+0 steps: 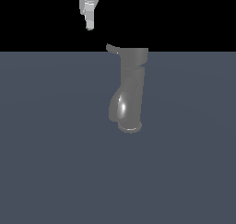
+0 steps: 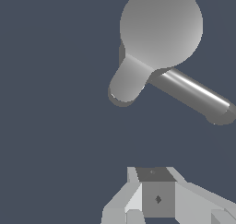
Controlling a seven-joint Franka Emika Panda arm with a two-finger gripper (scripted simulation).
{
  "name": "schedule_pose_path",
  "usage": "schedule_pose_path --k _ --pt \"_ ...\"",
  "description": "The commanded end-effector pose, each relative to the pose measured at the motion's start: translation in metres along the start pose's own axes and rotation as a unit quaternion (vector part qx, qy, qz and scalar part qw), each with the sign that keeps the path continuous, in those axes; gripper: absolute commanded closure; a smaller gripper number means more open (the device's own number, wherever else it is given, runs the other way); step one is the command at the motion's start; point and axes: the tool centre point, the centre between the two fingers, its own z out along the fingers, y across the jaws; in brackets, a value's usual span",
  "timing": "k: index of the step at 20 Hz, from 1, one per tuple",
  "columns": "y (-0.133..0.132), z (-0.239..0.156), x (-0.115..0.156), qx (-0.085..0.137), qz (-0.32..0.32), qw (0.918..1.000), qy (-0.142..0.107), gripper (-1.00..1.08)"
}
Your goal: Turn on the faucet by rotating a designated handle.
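The dark grey glossy faucet [image 1: 130, 89] stands in the middle of the exterior view, its upright body [image 1: 123, 109] ending in a ringed rim. The handle [image 1: 112, 48], a thin short lever, sticks out from the cap toward the exterior view's left. My gripper [image 1: 90, 25] hangs above and to the left of the handle's tip, apart from it, shut with nothing held. From the wrist view I see the round cap [image 2: 161, 25], the short handle [image 2: 126, 82] and the long shiny spout [image 2: 193, 93]; my gripper [image 2: 156, 204] sits well off from them.
A flat blue-grey floor [image 1: 55, 149] spreads around the faucet, with a black background behind it. Nothing else stands in view.
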Motion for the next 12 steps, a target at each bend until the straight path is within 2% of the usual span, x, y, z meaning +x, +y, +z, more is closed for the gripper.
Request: schedule_pose_path --k 1,6,12 --pt "-0.01 0.007 0.009 0.0 0.031 0.9995 0.002 1.08" --pt "-0.027 0.02 0.029 -0.001 0.094 0.9956 0.005 1.08" --pt "-0.044 0.036 0.055 -0.003 0.167 0.986 0.009 1.08"
